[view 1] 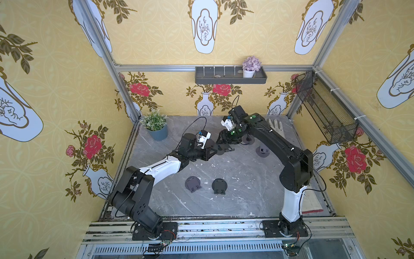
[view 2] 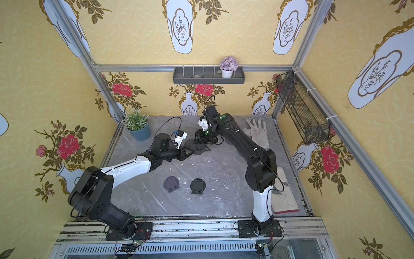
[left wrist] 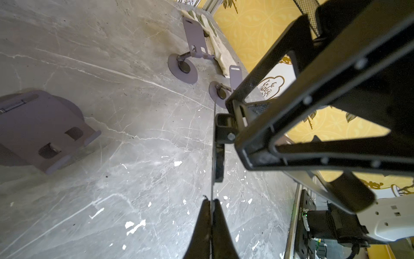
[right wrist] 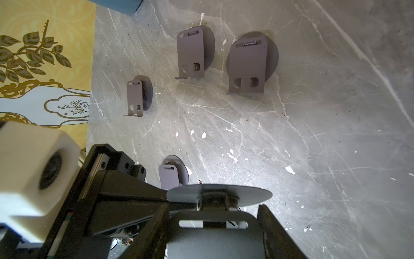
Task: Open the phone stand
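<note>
The phone stand is a dark grey round disc hinged to a flat plate, held in the air between both arms above the middle of the table. My left gripper is shut on the rim of the disc, which the left wrist view shows edge-on as a thin line. My right gripper has the stand's slotted plate between its fingers, which lie against the plate's two side edges. The disc sticks out beyond the fingertips. In both top views the two grippers meet tip to tip at the stand.
Two folded stands lie on the table in front. Two opened stands stand near a glove at the back right. A potted plant sits back left. Several folded stands show in the right wrist view.
</note>
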You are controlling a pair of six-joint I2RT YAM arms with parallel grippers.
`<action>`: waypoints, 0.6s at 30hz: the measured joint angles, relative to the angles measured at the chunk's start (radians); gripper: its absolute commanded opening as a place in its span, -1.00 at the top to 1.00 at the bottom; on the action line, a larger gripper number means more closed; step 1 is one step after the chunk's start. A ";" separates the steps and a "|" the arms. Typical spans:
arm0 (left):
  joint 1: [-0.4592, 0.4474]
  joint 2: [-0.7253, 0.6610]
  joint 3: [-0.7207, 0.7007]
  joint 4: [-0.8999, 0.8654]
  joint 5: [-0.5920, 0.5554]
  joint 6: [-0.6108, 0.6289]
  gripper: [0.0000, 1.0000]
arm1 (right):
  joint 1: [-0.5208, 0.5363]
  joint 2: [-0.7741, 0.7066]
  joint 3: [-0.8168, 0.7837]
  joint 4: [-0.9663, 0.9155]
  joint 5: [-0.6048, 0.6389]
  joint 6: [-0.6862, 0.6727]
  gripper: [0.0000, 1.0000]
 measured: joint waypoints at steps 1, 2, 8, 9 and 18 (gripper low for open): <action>0.000 0.003 0.000 0.012 0.002 -0.006 1.00 | 0.003 0.000 0.012 -0.010 0.016 0.002 -0.14; 0.000 0.005 0.000 0.021 0.002 -0.017 1.00 | 0.007 0.001 0.023 -0.017 0.031 0.002 -0.14; 0.000 0.034 0.000 0.084 0.013 -0.087 1.00 | 0.030 0.001 0.060 -0.039 0.137 0.002 -0.14; 0.000 0.043 0.002 0.090 0.018 -0.099 1.00 | 0.034 0.000 0.058 -0.040 0.153 0.002 -0.14; 0.006 0.124 0.026 0.213 0.100 -0.215 1.00 | 0.038 -0.056 0.024 -0.025 0.243 0.016 -0.14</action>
